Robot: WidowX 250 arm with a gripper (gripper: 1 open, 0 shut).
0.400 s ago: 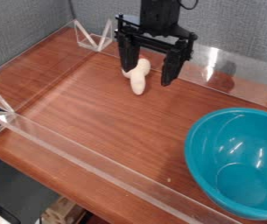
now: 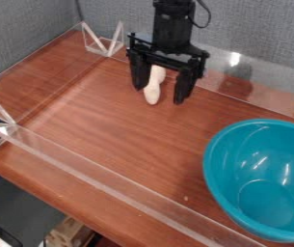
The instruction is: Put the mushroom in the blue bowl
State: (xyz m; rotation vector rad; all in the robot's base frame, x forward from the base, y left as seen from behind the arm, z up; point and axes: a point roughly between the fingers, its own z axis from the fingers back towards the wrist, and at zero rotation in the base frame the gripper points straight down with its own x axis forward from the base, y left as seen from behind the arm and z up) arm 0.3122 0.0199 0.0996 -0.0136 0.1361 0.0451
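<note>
Since the earlier frame the gripper [image 2: 162,81] has shifted slightly toward the camera-left and now stands squarely over the mushroom [image 2: 152,86], with one black finger on each side of it; earlier the mushroom showed lower between the fingers and leaned more to one side. Its fingers [image 2: 136,77] are spread wide, released, grasping nothing, and whether they touch the mushroom cannot be told.

The mushroom lies on the bench [image 2: 97,125] near the far edge, its pale cream stem showing between the fingers; the cap is hard to make out. The blue bowl [image 2: 262,178] sits well apart from it at the lower right, partly cut off by the frame edge.

The bench is reddish-brown wood with visible grain and a soft sheen. Clear plastic walls [image 2: 97,193] fence it in, held by small transparent brackets. Behind stands a grey, fabric-like wall [image 2: 34,29]. The bowl is round, deep, glossy teal, with a smooth rim and light reflections inside.
</note>
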